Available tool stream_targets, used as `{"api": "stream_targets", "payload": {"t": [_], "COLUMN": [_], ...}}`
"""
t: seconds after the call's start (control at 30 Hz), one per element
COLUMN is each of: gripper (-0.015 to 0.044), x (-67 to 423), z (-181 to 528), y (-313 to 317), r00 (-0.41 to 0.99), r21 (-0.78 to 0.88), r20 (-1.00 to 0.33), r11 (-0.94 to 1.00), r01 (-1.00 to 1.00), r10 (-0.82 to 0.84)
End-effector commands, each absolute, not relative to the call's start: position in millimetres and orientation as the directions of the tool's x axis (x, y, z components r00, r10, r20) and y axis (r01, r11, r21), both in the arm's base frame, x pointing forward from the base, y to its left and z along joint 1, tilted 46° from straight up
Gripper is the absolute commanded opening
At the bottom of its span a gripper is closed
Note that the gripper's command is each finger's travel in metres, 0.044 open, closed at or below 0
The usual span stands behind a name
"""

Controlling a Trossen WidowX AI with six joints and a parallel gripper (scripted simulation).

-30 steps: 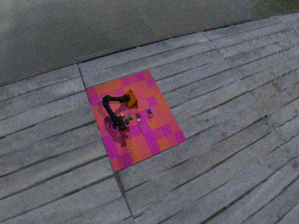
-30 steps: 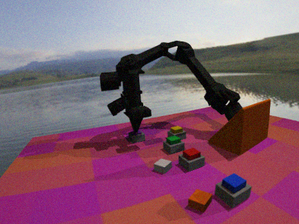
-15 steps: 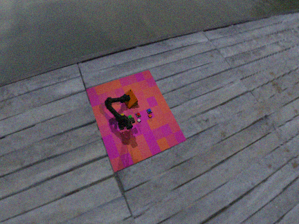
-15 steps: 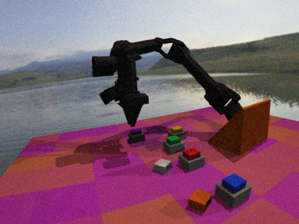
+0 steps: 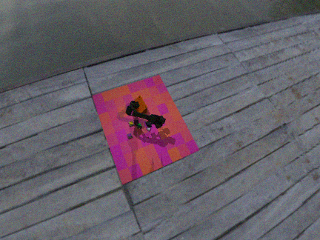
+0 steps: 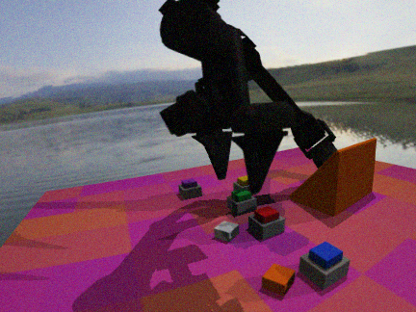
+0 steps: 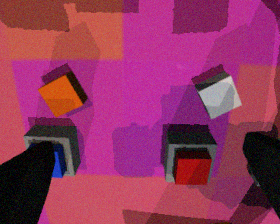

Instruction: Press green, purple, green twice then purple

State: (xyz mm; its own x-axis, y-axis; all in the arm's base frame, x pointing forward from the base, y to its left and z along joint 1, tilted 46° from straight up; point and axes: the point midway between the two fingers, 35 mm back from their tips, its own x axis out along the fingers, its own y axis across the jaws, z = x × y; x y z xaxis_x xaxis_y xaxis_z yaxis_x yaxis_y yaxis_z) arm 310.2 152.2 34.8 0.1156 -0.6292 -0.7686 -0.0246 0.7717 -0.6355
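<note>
Risk here lies mostly in the spread of the black parallel-jaw gripper (image 6: pixel 239 183): its jaws stand almost fully apart and hold nothing, hanging over the cluster of buttons near the middle of the pink-and-orange chequered mat (image 6: pixel 77 220). In the exterior view the left finger points down between the small purple push-button on its grey base (image 6: pixel 190 189), which sits off to the left, and the green push-button on its grey base (image 6: pixel 242 200), while the right finger hangs in the air nearer the camera than the green one and the yellow push-button (image 6: pixel 243 181).

With fingers this wide, a descent on either task button could, I judge, bring the other finger onto the yellow button or the red push-button (image 7: pixel 191 162) just in front. Nearby lie the white cube block (image 7: pixel 219 95) and orange cube block (image 7: pixel 61 95), which must not be nudged; the blue push-button (image 7: pixel 58 162) shows partly behind a finger in the wrist view. Which step is in hand cannot be told.
</note>
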Motion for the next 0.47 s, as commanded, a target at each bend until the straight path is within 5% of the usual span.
{"api": "stream_targets", "payload": {"t": [0.0,0.17,0.43], "gripper": [0.0400,0.0400,0.0400], "x": [276.6,232.8,231.0], "z": [-5.7,-47.0,-48.5], "y": [197.2,232.6,233.6], "r00": [0.106,0.114,0.115], "r21": [-0.657,-0.694,-0.695], "r20": [-0.750,-0.715,-0.713], "r11": [0.754,0.720,0.719], "r01": [-0.013,0.009,0.010], "r10": [-0.652,-0.690,-0.692]}}
